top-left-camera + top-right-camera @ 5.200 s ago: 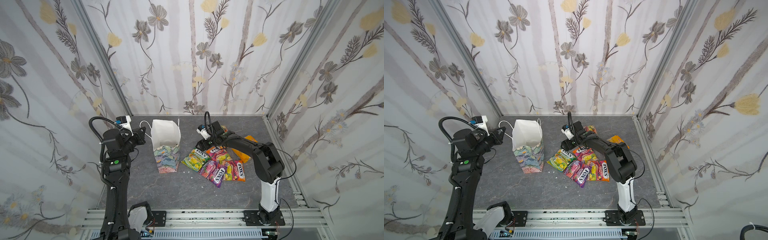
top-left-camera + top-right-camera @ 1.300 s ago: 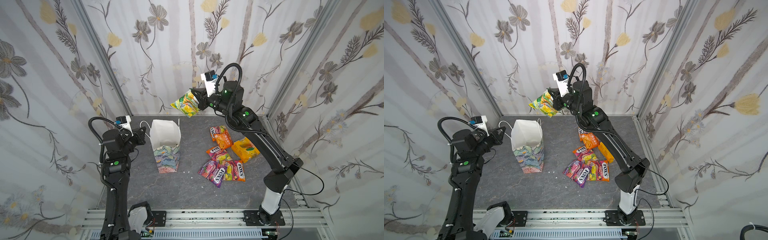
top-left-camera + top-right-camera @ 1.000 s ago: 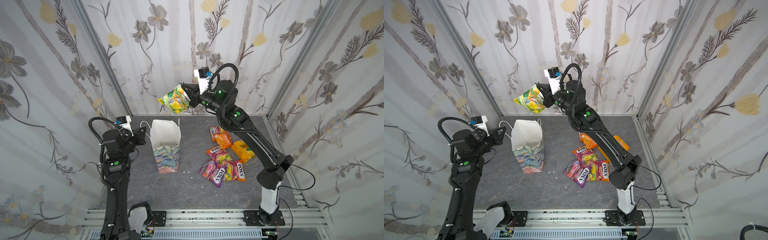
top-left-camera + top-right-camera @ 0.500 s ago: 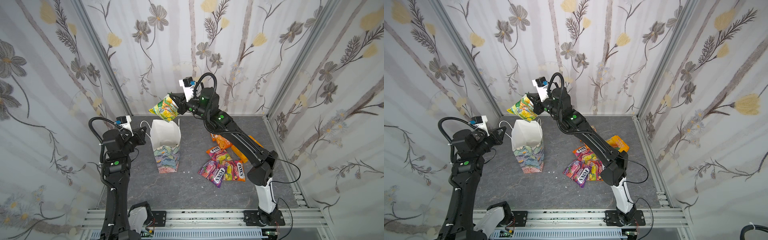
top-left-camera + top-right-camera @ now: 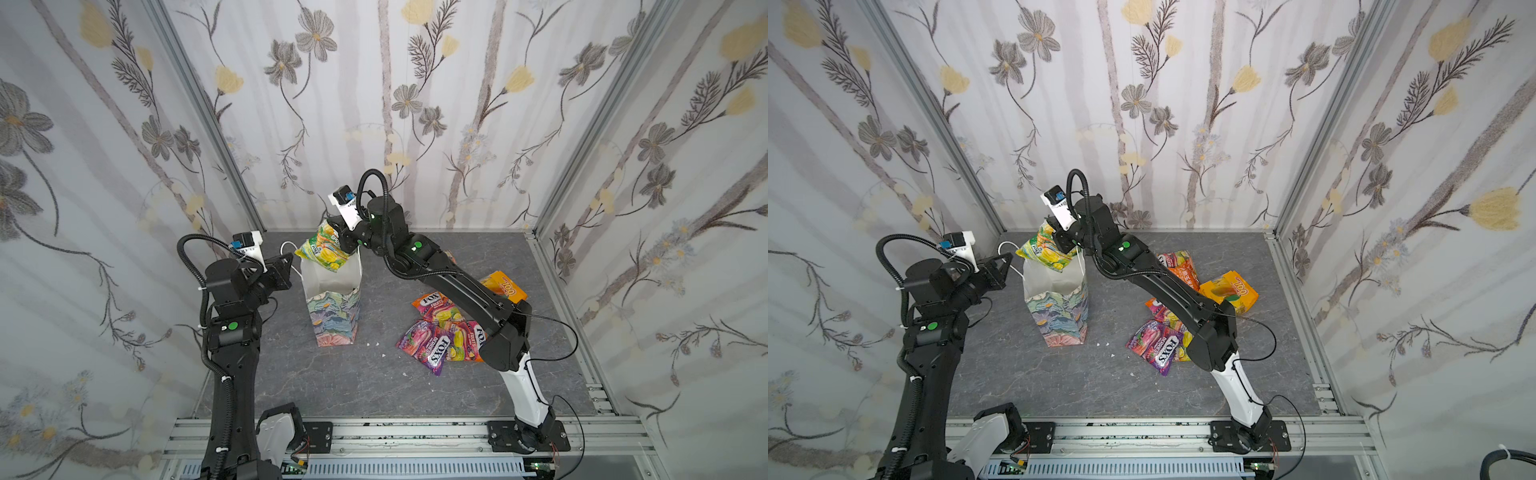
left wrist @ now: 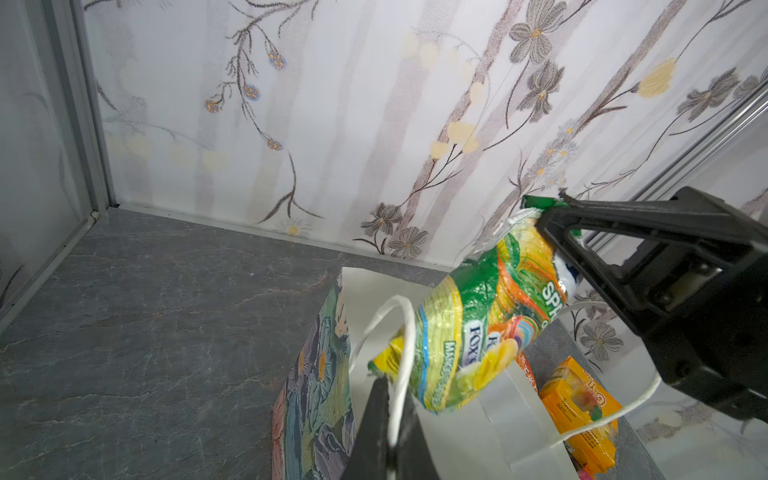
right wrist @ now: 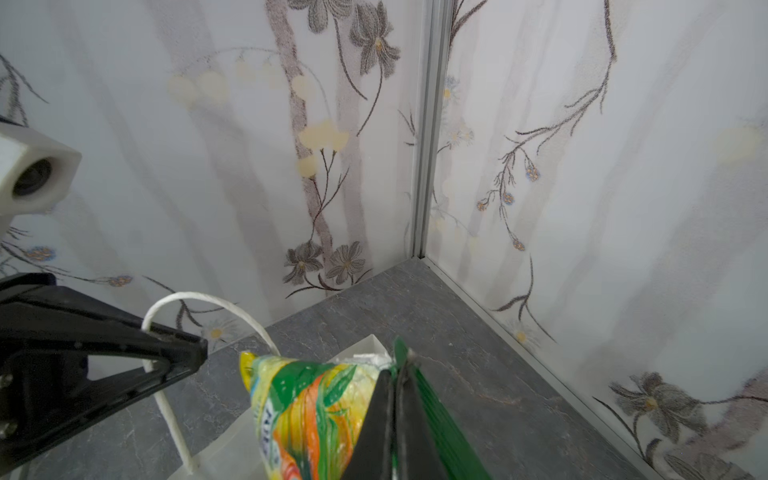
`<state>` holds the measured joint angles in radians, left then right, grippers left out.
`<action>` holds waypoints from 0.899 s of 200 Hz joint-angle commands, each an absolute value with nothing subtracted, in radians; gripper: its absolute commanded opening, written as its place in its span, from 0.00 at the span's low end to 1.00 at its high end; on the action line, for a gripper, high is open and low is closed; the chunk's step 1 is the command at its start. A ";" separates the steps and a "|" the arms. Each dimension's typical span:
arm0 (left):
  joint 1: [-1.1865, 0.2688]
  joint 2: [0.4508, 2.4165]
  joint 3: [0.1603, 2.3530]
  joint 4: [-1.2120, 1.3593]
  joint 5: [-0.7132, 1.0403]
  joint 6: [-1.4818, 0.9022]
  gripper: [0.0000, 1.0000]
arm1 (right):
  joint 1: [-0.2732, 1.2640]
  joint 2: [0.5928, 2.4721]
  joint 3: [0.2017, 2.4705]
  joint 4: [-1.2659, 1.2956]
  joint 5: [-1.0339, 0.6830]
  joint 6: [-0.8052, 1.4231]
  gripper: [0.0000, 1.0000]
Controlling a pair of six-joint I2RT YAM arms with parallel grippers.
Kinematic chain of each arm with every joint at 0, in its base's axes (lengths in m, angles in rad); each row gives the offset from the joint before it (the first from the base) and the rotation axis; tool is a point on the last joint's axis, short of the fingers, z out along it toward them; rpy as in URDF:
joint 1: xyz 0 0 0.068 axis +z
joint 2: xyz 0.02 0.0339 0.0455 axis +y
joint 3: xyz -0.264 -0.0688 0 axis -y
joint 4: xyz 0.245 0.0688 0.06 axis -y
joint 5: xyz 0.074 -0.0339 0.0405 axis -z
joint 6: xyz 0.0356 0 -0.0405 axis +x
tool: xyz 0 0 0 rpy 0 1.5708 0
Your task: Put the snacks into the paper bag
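We log the green pouch (image 5: 326,249) hanging tilted right over the open mouth of the paper bag (image 5: 332,316). We can't tell if its low end has passed the rim. The right tool (image 7: 397,372) is clamped tight on the pouch's top sealed edge.

The bag stands upright on the desk (image 5: 332,386), left of centre and toward the far wall. We see only its white inner wall, and any contents are hidden. The left tool (image 6: 388,399) is pinched closed on the bag's white cord handle (image 6: 410,332), on the bag's left side.

The other snacks (image 5: 428,347) lie in a loose overlapping heap on the desk right of the bag, well apart from it. An orange pouch (image 5: 505,286) sits at the heap's far right edge.

The right arm rises from its near-right base with its elbow over the heap. Its forearm stretches left and far, wrist above the bag. The left arm stands up from the near-left base, wrist bent right, tool about level with the bag's rim.
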<state>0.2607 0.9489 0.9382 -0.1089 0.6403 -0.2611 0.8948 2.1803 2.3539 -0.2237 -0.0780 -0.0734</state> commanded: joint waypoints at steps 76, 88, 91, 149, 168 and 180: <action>0.262 0.945 0.936 -0.078 0.642 -0.259 0.00 | 0.977 2.197 2.368 -0.213 0.265 -0.362 0.00; 0.262 0.944 0.936 -0.079 0.643 -0.258 0.00 | 0.982 2.199 2.368 -0.218 0.272 -0.380 0.00; 0.261 0.943 0.936 -0.078 0.643 -0.258 0.00 | 0.985 2.200 2.367 -0.218 0.280 -0.389 0.00; 0.261 0.943 0.936 -0.081 0.641 -0.258 0.00 | 1.018 2.220 2.367 -0.207 0.353 -0.468 0.25; 0.262 0.942 0.936 -0.079 0.641 -0.257 0.00 | 1.026 2.218 2.367 -0.200 0.358 -0.484 0.29; 0.261 0.940 0.936 -0.080 0.641 -0.256 0.00 | 1.031 2.217 2.368 -0.195 0.361 -0.490 0.31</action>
<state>0.2607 0.9455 0.9382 -0.1089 0.6392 -0.2607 1.0225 2.2196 2.3569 -0.2428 0.3321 -0.4492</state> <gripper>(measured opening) 0.050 0.291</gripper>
